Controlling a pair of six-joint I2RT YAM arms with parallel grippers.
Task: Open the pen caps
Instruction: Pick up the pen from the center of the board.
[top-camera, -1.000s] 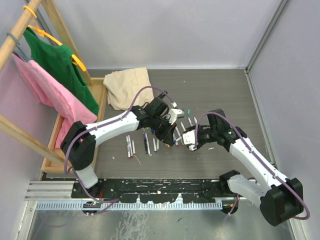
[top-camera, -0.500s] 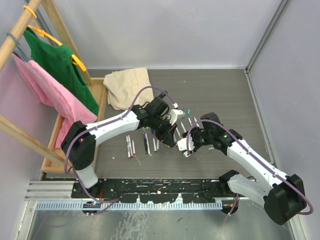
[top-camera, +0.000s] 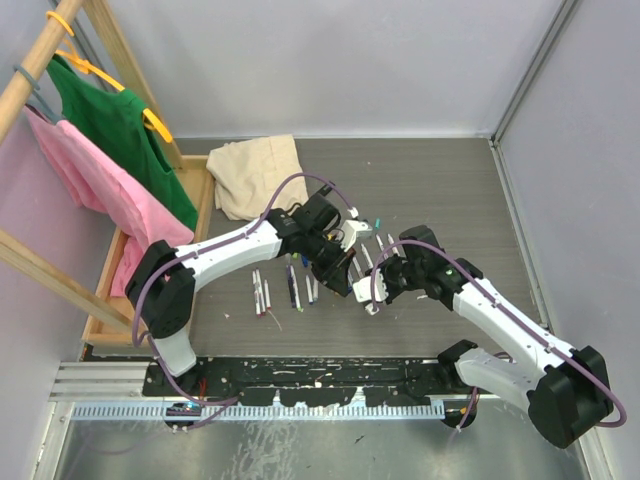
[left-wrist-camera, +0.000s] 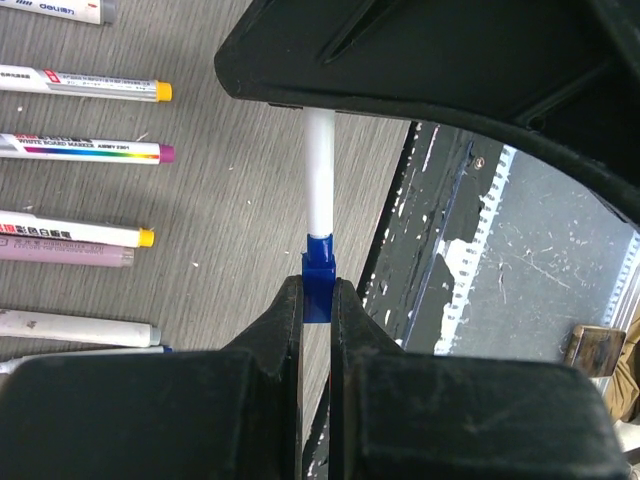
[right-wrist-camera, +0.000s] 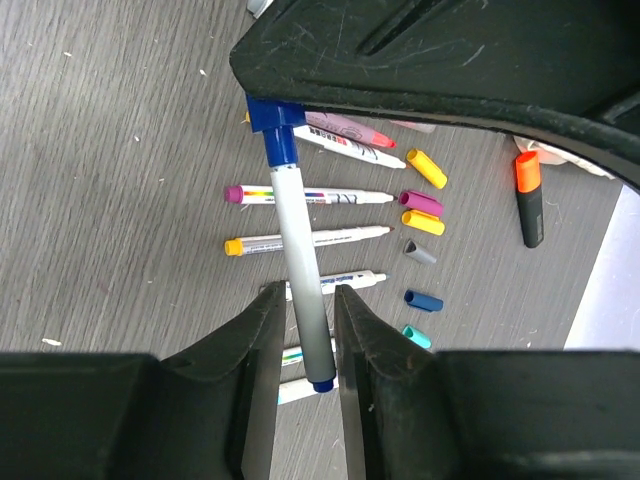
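Here the left gripper (left-wrist-camera: 316, 290) clamps the blue pen cap (left-wrist-camera: 318, 262); the right gripper (right-wrist-camera: 307, 297) flanks the white barrel (right-wrist-camera: 296, 220), grip unclear.

Left arm (top-camera: 225, 250) reaches forward and rightward. The left claw (left-wrist-camera: 316, 285) is clamped on a small blue plastic pen cap (left-wrist-camera: 318, 262). Right arm (top-camera: 500, 315) folds inward. The right claw (right-wrist-camera: 300, 300), facing the left claw, closely flanks the thin white pen barrel (right-wrist-camera: 298, 240); contact is unclear.
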